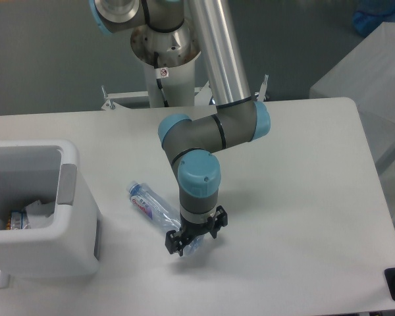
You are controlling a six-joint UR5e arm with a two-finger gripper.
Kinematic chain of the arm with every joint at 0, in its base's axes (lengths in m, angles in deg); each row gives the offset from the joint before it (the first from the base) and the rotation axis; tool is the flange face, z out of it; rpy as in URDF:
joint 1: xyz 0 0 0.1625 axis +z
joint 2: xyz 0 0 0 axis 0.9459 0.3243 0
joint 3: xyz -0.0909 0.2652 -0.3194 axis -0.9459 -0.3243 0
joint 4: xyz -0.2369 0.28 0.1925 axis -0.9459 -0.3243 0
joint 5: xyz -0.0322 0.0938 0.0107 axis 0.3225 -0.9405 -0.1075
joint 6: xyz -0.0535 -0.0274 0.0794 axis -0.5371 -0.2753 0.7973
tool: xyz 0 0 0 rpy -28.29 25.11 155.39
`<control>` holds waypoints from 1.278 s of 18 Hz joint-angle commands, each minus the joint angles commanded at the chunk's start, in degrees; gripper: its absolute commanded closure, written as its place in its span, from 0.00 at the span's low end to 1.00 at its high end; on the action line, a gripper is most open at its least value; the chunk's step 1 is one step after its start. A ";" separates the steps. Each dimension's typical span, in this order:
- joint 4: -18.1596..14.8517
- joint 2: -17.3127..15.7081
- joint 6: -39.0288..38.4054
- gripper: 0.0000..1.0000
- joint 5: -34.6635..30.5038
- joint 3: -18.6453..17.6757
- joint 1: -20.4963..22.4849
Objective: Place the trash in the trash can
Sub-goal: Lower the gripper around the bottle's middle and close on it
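The crushed clear bottle (147,201) with its blue-and-red label lies flat on the white counter (296,197), just right of the trash can (43,217), its far end running under the claw (186,245). The claw points straight down over that end with its 2 fingers on either side of the plastic, though they are not pressing it. Inside the bin, a crumpled white wrapper (38,212) rests beside some coloured packaging (14,220).
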 joint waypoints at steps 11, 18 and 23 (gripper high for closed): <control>-0.09 0.18 0.09 0.11 0.00 -1.05 -0.09; -0.09 0.18 0.09 0.24 0.09 -1.23 -0.70; -0.09 0.09 0.09 0.27 0.09 -1.32 -0.70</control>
